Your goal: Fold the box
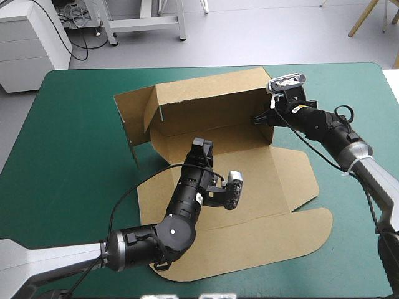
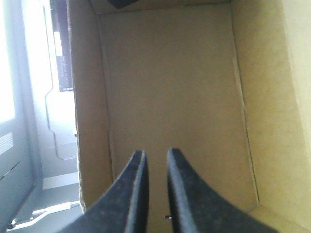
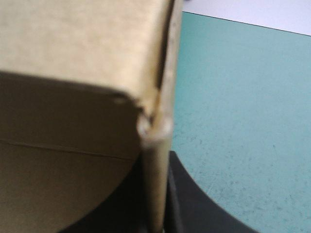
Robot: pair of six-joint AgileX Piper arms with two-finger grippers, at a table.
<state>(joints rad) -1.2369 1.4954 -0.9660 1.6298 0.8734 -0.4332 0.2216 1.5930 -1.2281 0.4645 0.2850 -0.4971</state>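
Observation:
The brown box (image 1: 212,109) lies in the middle of the table with its back wall raised and its left flaps half up. Its lid (image 1: 268,240) lies flat toward the front. My left gripper (image 1: 201,148) points across the box toward the back wall; its black fingers are all but together (image 2: 155,154), with only a thin slit and nothing between them. My right gripper (image 1: 263,118) is at the box's right end, shut on the upright edge of the side wall (image 3: 158,160), which runs between its jaws (image 3: 156,216).
Teal-green cover (image 1: 75,162) lies bare to the left of the box and also beyond the held wall (image 3: 243,121) on the right. The box's left side flap (image 1: 131,121) stands tilted outward. The rounded lid tab reaches close to the table's front.

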